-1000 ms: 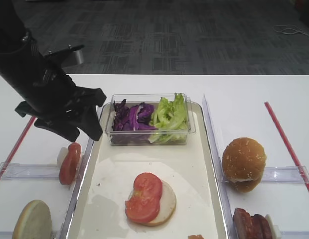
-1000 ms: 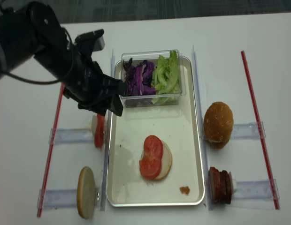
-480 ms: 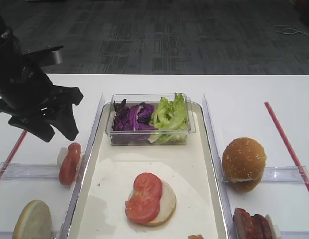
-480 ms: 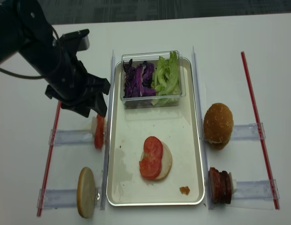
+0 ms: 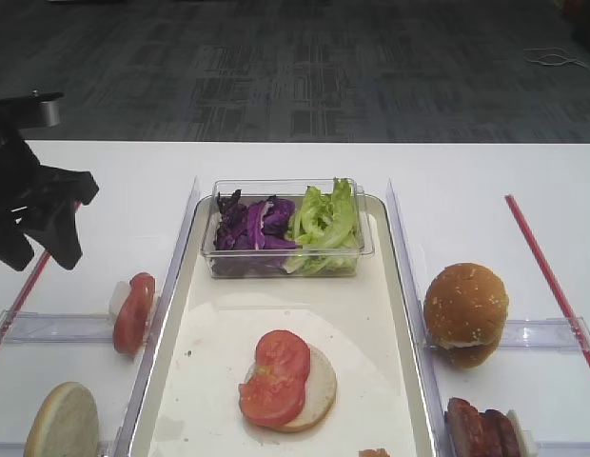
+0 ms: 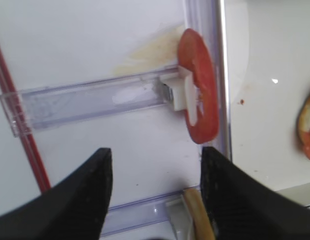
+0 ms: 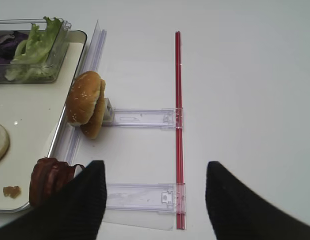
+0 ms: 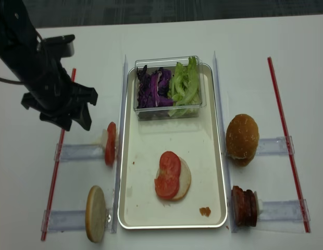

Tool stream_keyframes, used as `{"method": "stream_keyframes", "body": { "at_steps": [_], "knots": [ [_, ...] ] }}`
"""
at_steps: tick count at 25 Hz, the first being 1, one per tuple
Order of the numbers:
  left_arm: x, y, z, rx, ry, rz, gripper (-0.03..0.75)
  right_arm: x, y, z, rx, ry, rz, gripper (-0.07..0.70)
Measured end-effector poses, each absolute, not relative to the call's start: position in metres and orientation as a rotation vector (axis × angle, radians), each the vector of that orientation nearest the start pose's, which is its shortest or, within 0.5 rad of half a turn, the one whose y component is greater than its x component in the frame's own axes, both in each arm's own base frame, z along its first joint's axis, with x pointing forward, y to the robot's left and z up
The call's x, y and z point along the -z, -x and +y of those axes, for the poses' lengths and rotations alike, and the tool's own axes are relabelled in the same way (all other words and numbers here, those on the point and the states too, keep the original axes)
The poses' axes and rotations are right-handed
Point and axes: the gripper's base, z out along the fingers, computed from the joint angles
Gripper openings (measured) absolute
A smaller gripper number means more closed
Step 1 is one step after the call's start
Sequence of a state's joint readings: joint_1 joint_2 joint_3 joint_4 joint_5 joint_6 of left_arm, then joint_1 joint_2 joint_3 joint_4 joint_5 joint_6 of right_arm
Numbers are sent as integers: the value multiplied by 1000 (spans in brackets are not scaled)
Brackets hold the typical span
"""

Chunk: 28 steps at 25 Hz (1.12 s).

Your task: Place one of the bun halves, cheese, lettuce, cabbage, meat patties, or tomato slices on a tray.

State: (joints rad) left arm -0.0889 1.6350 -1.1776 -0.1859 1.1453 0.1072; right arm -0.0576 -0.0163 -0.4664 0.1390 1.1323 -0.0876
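1. Tray [image 8: 130, 203] held a bun half [image 8: 183, 179] near its middle, with two tomato slices [image 8: 168, 174] on top.
2. Lettuce [image 8: 184, 83] and cabbage [image 8: 151, 87] sat in a clear box [image 8: 169, 112] at the tray's far end.
3. Left gripper [image 8: 73, 119] hung left of the tray, jaws apart, empty.
4. Right gripper [image 7: 155, 200] was right of the tray, jaws apart, empty.
5. Meat patties [image 8: 244, 206] stood just right of the tray.

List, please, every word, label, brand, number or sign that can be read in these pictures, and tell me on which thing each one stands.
There is no readable text in any view.
The tray, the clear box, the clear plastic holders, the red strips and the white table carry no print.
The left tool and right tool show only plain black surfaces.
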Motion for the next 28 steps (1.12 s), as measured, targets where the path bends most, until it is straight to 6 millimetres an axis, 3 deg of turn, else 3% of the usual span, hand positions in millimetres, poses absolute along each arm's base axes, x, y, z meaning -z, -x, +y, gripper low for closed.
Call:
{"method": "stream_keyframes", "body": {
  "at_steps": [14,28],
  "knots": [
    [-241,-303,-5,21,-79,3093,376,-263,7,12,-83,43,2125,452],
    [-266,-291,0,-55,-63,3019,376,-263,7,12,-83,43,2125,452]
  ]
}}
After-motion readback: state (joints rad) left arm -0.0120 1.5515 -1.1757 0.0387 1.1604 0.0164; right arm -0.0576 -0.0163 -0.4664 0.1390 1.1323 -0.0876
